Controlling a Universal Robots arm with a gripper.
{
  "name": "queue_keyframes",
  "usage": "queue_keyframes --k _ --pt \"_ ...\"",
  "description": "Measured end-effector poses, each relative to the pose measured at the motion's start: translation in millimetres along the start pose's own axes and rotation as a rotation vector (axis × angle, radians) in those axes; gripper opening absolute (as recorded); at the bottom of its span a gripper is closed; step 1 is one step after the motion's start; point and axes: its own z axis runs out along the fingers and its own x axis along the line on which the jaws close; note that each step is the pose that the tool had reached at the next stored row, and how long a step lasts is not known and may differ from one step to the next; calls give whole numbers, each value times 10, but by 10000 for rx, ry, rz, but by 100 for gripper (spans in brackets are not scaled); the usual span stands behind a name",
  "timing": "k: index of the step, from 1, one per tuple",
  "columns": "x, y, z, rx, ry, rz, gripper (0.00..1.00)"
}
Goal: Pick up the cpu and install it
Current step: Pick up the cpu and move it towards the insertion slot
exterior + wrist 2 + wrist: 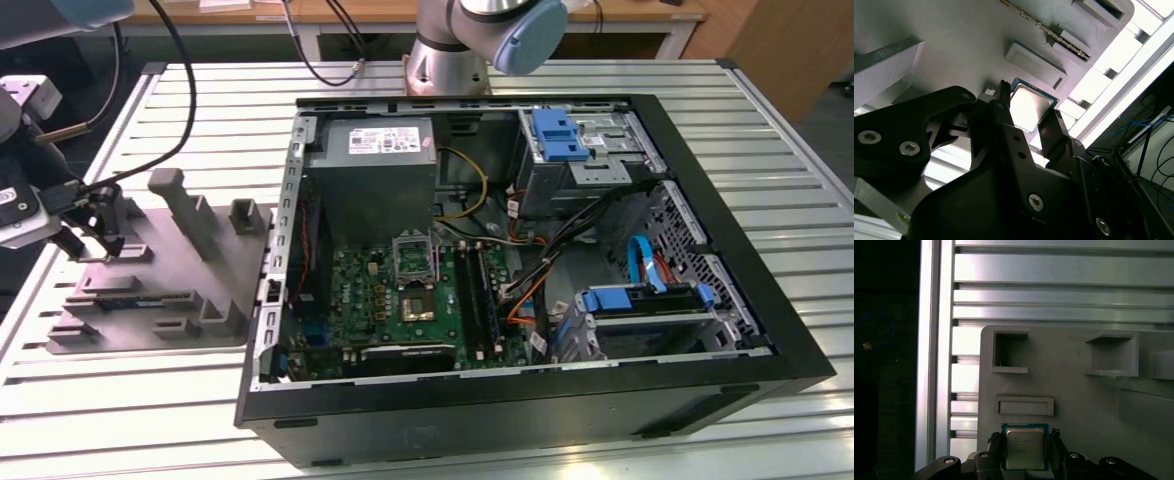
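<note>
In the exterior view we take the open computer case (747,340) as the middle of the dial. The gripper (88,243) hangs at about nine o'clock from it, well apart from the case and low over the grey fixture plate (147,330) that lies on the slatted table (134,410). Inside the case the green motherboard (367,290) lies flat. Its metal-framed socket (415,257), at about twelve o'clock on the board, shows a dark centre with nothing seated in it, as far as we can make out. In the second wrist view the cpu (1030,106) sits between the two dark fingers (1004,117), its bright metal top facing the camera and a raised frame (1036,65) on the plate just beyond it. The fingers are drawn in narrow against two opposite edges of the chip, so we judge it gripped. In the first wrist view the cpu (1024,447) again lies squarely between the fingertips, near a different raised frame (1024,406). We cannot tell whether it has come clear of the plate. We judge the task to be at its first step: the grasp looks made, but the chip is over the fixture, far from the socket. Carrying it across and seating it are not yet done.
</note>
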Motion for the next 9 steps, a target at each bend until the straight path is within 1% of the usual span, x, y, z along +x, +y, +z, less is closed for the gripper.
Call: queue_keyframes --k 5,9 --pt "0 0 -4 0 -1 0 47" --pt "0 1 -27 0 0 0 47"
